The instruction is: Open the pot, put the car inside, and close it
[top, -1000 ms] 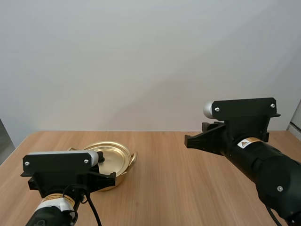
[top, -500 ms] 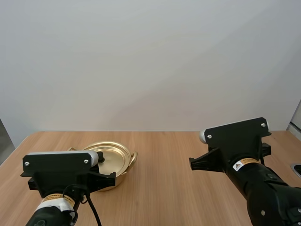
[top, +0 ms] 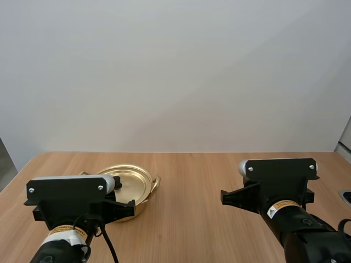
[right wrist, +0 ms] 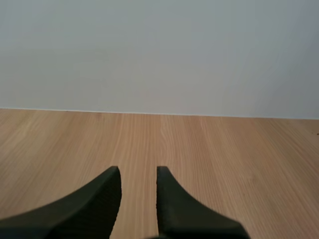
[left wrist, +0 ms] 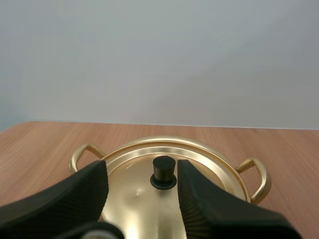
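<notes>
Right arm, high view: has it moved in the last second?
Yes. The right arm has come down: its top stood above the table's far edge, and now sits below it.

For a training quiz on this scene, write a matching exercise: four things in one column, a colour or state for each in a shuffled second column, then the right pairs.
Column one:
1. lid
2. knob
3. left gripper
4. right gripper

Column two:
A. black
B. gold
C. open, over bare table
D. open, facing the knob

Pairs: 1-B, 2-A, 3-D, 4-C.
</notes>
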{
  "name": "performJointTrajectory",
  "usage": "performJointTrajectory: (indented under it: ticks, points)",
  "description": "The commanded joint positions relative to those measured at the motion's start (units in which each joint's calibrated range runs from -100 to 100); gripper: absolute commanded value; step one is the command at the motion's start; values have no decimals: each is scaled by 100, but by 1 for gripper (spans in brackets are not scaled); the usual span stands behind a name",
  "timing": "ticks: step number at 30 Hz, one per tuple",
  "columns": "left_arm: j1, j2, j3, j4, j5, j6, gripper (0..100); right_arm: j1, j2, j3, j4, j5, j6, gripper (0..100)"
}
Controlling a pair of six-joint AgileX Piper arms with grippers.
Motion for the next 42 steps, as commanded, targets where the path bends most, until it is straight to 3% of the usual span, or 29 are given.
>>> performJointTrajectory:
  ticks: [1, 8, 18, 26, 32, 37, 42]
  points:
    - [2, 0, 0, 5, 10, 3, 70, 3, -8, -5, -42, 3, 179, 43]
    - [2, 0, 0, 5, 10, 3, 70, 64, -185, -5, -60, 47, 179, 43]
    - [2, 0, 0, 5, 10, 3, 70, 81, -1894, -5, -448, 969, 179, 42]
    - [2, 0, 0, 5, 10, 3, 70, 66, -1894, -5, -482, 1787, 177, 41]
    - [2, 0, 0, 5, 10, 3, 70, 66, -1894, -5, 20, 2610, 177, 40]
    - [2, 0, 0, 5, 10, 3, 70, 66, -1894, -5, 31, 2587, 177, 30]
    - [2, 0, 0, 5, 10, 3, 70, 66, -1894, -5, 31, 2587, 177, 5]
